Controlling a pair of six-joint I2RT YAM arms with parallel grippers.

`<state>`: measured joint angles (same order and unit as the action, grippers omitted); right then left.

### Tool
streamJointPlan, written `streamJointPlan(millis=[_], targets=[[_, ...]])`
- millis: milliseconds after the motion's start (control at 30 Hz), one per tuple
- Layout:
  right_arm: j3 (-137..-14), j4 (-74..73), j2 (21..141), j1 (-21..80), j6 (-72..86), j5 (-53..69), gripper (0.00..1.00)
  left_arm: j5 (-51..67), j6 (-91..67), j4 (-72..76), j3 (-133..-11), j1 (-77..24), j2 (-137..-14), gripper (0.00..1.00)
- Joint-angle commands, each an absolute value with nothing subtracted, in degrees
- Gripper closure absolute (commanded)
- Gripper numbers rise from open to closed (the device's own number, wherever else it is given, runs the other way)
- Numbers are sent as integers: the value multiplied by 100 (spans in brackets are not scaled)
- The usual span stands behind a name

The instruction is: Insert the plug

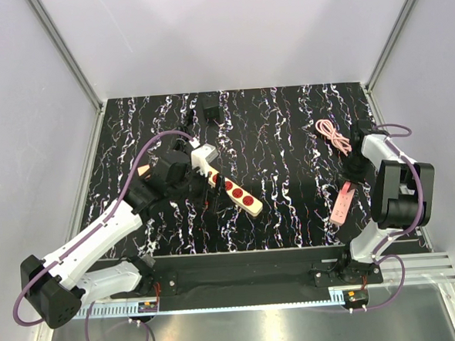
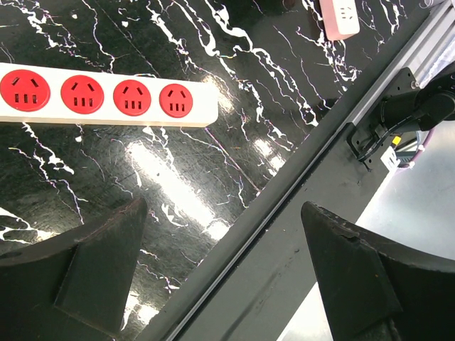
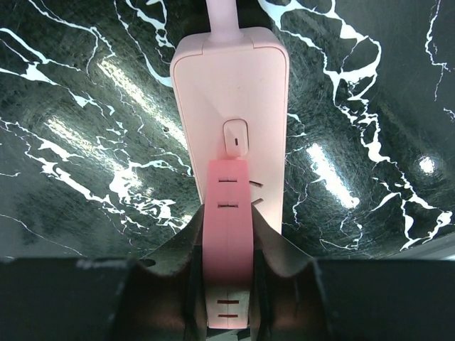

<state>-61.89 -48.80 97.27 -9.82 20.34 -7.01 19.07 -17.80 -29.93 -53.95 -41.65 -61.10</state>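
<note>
The plug (image 1: 210, 107), a small black boxy adapter with a thin black cord, lies at the table's far edge, apart from both grippers. The cream power strip (image 1: 232, 189) with red round sockets lies diagonally at centre left; it also shows in the left wrist view (image 2: 106, 96). My left gripper (image 1: 202, 189) hovers beside it, open and empty (image 2: 224, 206). My right gripper (image 1: 350, 180) is shut on a small reddish-pink block on top of a pink power strip (image 1: 341, 204) at the right. In the right wrist view the jaws (image 3: 229, 220) clamp the pink block's (image 3: 231, 92) sides.
A coiled pink cable (image 1: 332, 135) lies behind the right gripper. The table's near metal rail (image 2: 298, 234) shows between the left fingers in the left wrist view. White walls enclose the table on three sides. The pink strip's end shows in the left wrist view (image 2: 340, 15).
</note>
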Motion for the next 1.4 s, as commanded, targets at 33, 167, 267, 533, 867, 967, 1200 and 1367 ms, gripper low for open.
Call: streamJointPlan(millis=[33,167,267,533,867,967,1200,1367], targets=[[-5669,-3788,10538,-914,2171,-70,100,1802,-1661,-2821,-5493,-4192,-6003,5],[-5765,-3954,10460,-905,2267,-429,65,1776,-1652,-2821,-5485,-4192,-5985,5],[-5923,-4068,10275,-888,2162,-544,54,1758,-1644,-2821,-5519,-4184,-5994,5],[-6968,-4754,9801,-861,1811,-887,25,1565,-1591,-2839,-5528,-4131,-5959,5],[-8340,-6293,8975,-713,2214,-1503,16,1003,-1941,-2892,-5765,-3982,-5941,5],[-8507,-6153,8588,-231,2416,-1327,1,513,-2486,-2926,-5967,-3885,-5968,5],[-8983,-5723,8244,694,2952,-190,0,-228,-3690,-3479,-6547,-2876,-6398,5],[-8535,-4476,7928,957,3146,1098,0,-318,-4737,-3647,-6697,-1023,-7029,6]])
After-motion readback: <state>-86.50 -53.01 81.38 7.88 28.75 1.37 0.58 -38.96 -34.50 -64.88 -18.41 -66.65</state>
